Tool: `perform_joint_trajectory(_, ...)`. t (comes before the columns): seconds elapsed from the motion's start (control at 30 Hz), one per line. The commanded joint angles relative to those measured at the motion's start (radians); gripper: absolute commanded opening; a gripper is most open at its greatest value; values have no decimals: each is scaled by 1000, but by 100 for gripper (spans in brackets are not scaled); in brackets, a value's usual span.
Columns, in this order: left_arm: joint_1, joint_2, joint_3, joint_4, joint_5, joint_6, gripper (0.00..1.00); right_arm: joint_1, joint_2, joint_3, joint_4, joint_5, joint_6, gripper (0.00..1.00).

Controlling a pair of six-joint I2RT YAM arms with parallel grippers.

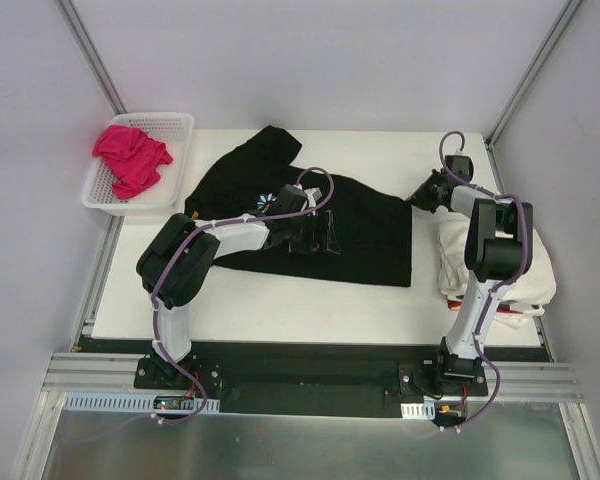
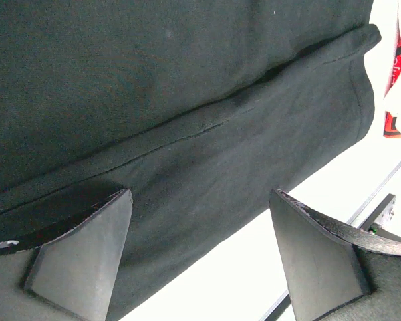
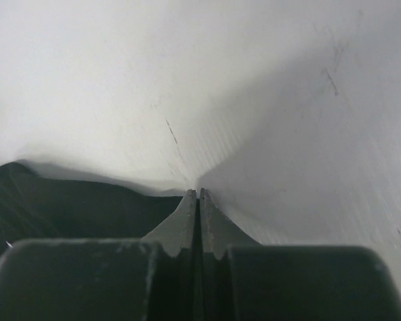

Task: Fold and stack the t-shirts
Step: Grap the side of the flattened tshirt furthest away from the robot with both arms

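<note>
A black t-shirt [image 1: 360, 235] lies spread flat in the middle of the table, with its daisy patch [image 1: 265, 200] showing beside my left wrist. My left gripper [image 1: 313, 235] hovers open over it. In the left wrist view the black cloth [image 2: 154, 100] and its hem run between the wide-apart fingers [image 2: 87, 254], and that gripper [image 2: 200, 194] holds nothing. My right gripper [image 1: 418, 199] is at the shirt's far right corner. It [image 3: 198, 193] is shut, tips down on the table, with the black cloth's edge [image 3: 67, 200] against them; no cloth shows between the jaws. Cream-white t-shirts [image 1: 540, 265] are piled at the right. A pink t-shirt [image 1: 130, 157] lies in the basket.
The white mesh basket [image 1: 175, 125] stands at the table's far left corner. Grey walls close in the back and sides. The right arm's elbow [image 1: 495, 240] hangs over the cream pile. Bare white table [image 1: 280, 310] runs along the front, ending at a black rail [image 1: 310, 350].
</note>
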Motion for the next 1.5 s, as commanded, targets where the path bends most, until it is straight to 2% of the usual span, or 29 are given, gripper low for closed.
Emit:
perform_joint_trajectory(0.0,-6,4,-20,-7,10,-12,84,4,19,110,-29,46,-11,1)
perform_joint_trajectory(0.4,-6,32,3,-20,12,-3,84,-5,-84,67,-4,137,-52,3)
perform_joint_trajectory(0.47,-6,36,1,-20,15,-3,84,-6,-79,76,-3,154,-57,6)
perform_joint_trajectory(0.53,-6,38,-2,-20,13,-5,84,-11,-68,90,-4,143,-55,13)
perform_joint_trajectory(0.77,-6,35,-20,-20,4,-11,84,-12,14,185,-26,112,-38,21)
perform_joint_trajectory(1.13,-8,35,-26,-20,0,-14,83,0,77,236,-49,117,-22,23)
perform_joint_trajectory(1.47,-6,41,-17,-20,-5,-11,84,43,45,161,-37,108,-22,25)
